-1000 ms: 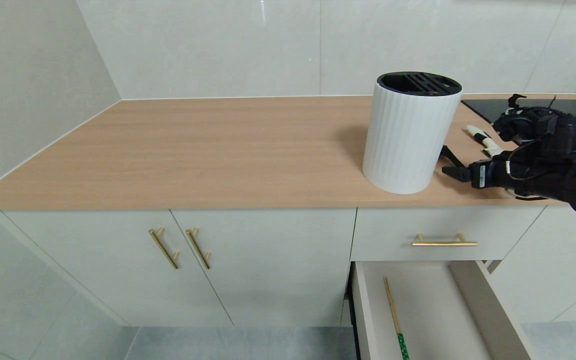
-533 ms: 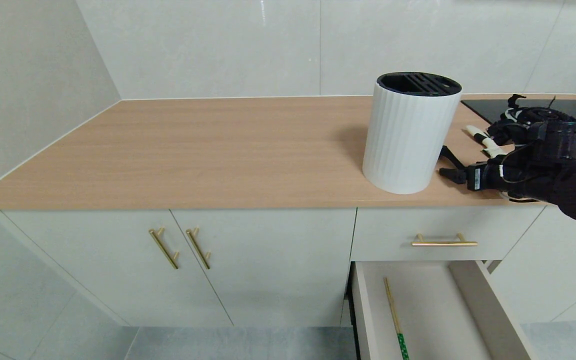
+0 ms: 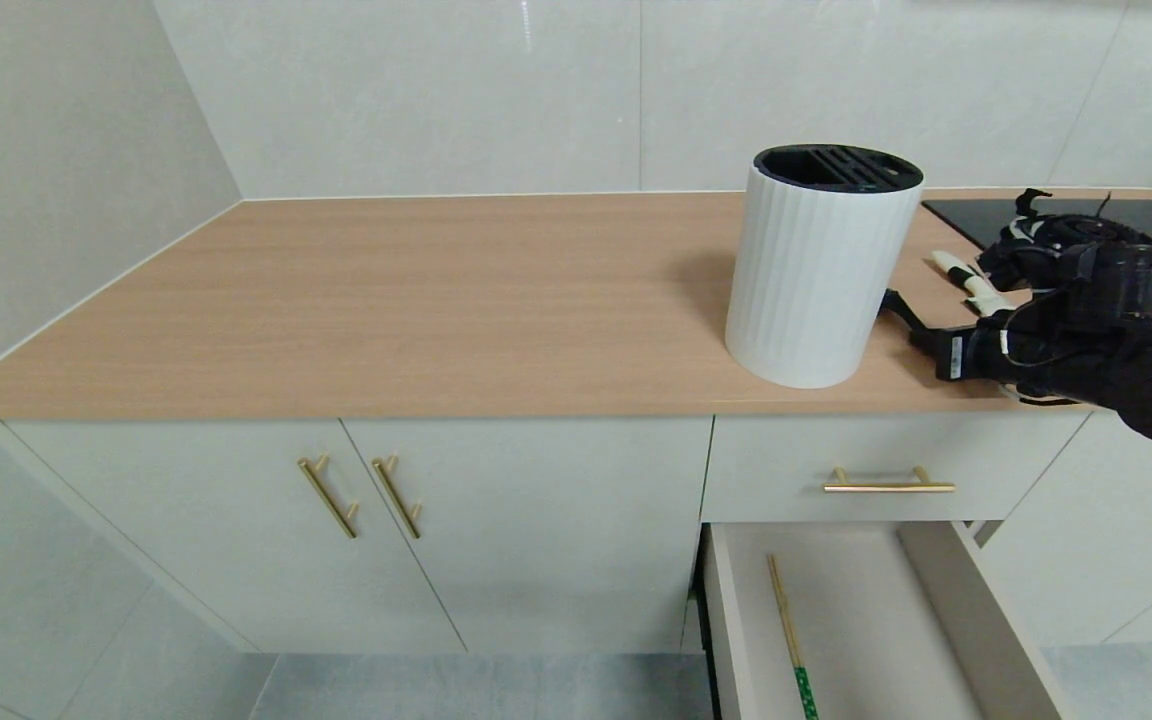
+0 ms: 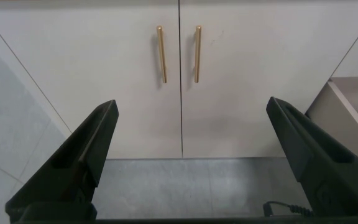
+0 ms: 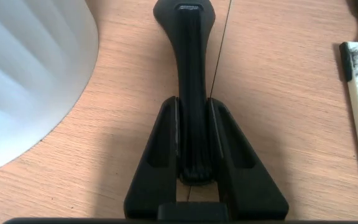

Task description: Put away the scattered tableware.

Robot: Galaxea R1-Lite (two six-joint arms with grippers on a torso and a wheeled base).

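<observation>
- The left gripper (image 4: 191, 106) hangs low in front of the cabinet doors (image 4: 179, 93). Its two dark fingers are spread wide with nothing between them, and they point toward the pair of upright gold handles (image 4: 178, 54) where the doors meet.
- The wooden countertop (image 3: 436, 290) runs across above those doors, backed by pale wall tiles.
- A white ribbed holder (image 3: 816, 280) with a black slotted top stands upright near the front edge of the countertop, toward its right end.
- Below it, the lower drawer (image 3: 976, 610) is pulled open. A pair of chopsticks (image 3: 789, 630) with green ends lies lengthwise inside, along the drawer's left wall.
- A black-handled utensil (image 5: 192, 87) is on the countertop just to the right of the holder. Its far end is close to the holder's base, and whether the two touch cannot be told. Its working end is hidden.
- The right gripper (image 5: 193, 106) sits low over the countertop with its fingers pressed against both sides of that black handle, pinching it. In the head view it lies level, pointing left toward the holder.
- A white-handled knife (image 3: 971, 283) lies flat on the countertop just behind the right gripper, apart from the black handle.
- A black cooktop (image 3: 966, 215) is set into the countertop's back right corner.
</observation>
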